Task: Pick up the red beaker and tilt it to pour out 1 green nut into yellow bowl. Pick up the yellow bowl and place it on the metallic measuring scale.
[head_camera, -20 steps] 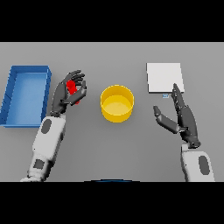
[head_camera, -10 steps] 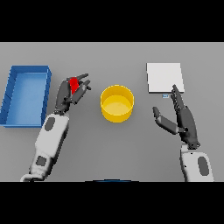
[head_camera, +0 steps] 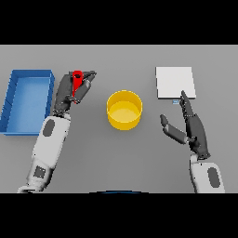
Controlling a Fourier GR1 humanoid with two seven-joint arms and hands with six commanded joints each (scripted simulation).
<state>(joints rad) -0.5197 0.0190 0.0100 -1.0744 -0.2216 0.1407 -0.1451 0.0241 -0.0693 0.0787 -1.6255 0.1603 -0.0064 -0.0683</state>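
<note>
My left hand is shut on the red beaker, holding it above the table to the left of the yellow bowl. Only the beaker's top part shows between the fingers and thumb, and the green nut is hidden. The bowl stands at the table's centre and looks empty. At the back right lies the metallic measuring scale, a flat pale square. My right hand is open with straight fingers, just in front of the scale and to the right of the bowl, touching nothing.
A blue tray with raised walls lies at the far left, close beside my left forearm. The grey table stretches in front of the bowl between both arms.
My left hand has risen and moved toward the back of the table with the red beaker in it. The right hand has barely moved.
</note>
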